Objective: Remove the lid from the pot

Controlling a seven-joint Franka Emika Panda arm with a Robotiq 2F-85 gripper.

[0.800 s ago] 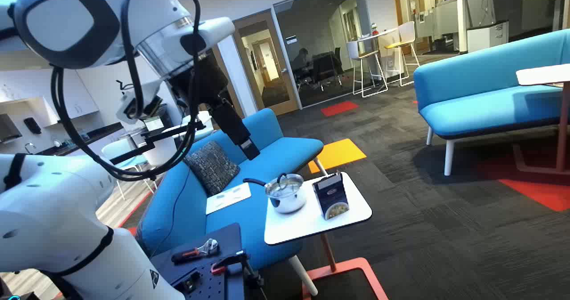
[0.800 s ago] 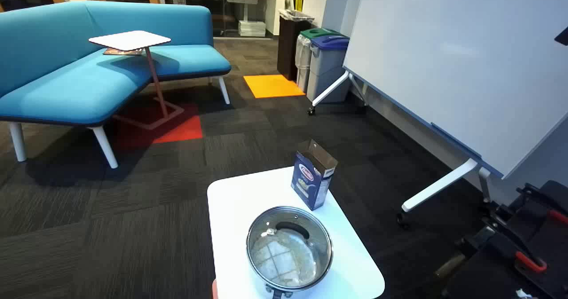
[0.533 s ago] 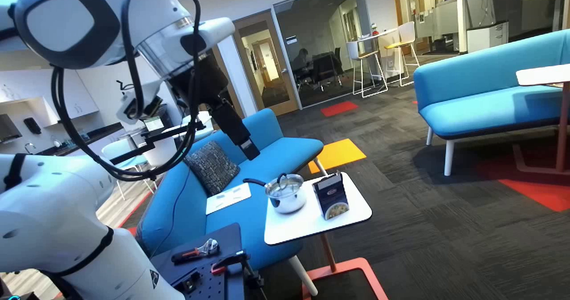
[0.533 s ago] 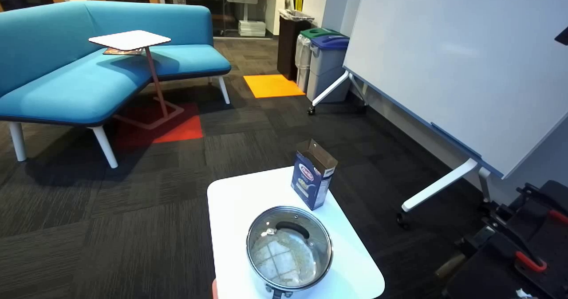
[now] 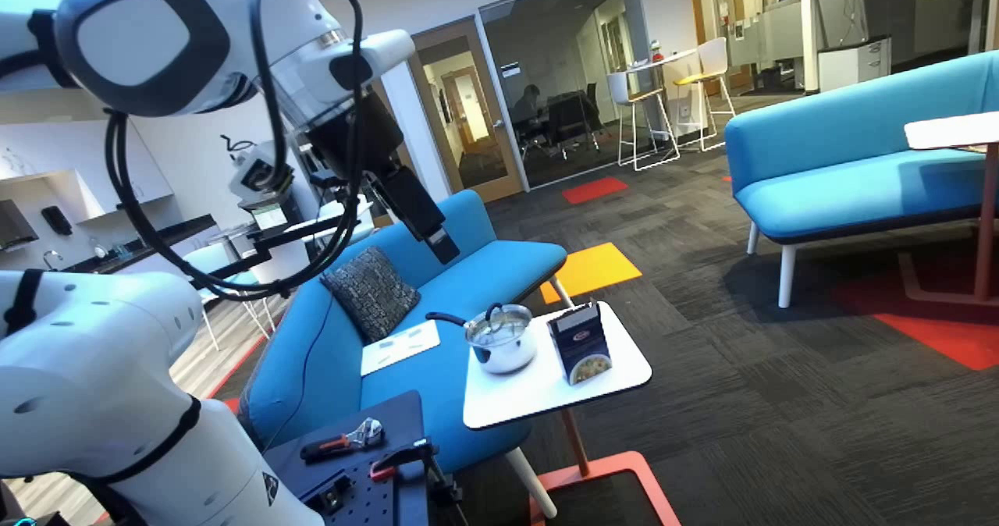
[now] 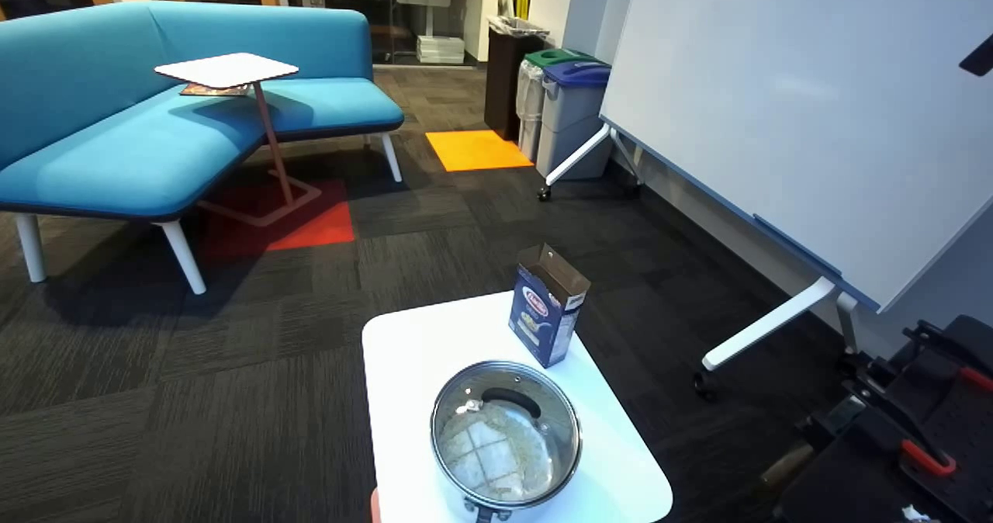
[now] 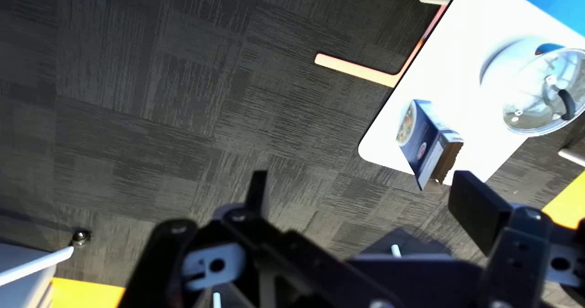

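Note:
The lid (image 5: 511, 325) is clear glass with a steel rim and a dark arched handle. It lies on the pot (image 5: 507, 356), a shiny steel pot with a long dark side handle. The lid also shows from above in an exterior view (image 6: 496, 453) and at the right edge of the wrist view (image 7: 534, 104), beside the pot's pale wall (image 7: 500, 77). My gripper (image 5: 442, 247) hangs above and to the left of the pot, apart from it. In the wrist view the gripper (image 7: 361, 174) is open, its fingers wide apart with nothing between them.
The pot stands on a small white table (image 5: 531, 401) with an open dark blue box (image 5: 581, 346) beside it. A blue sofa (image 5: 499, 264) stands behind the table. A black cart (image 5: 343, 417) with a wrench (image 5: 343, 440) is near the arm's base. A whiteboard (image 6: 814, 104) stands at the side.
In an exterior view my gripper has moved slightly up and to the right. The pot, lid and box have not moved.

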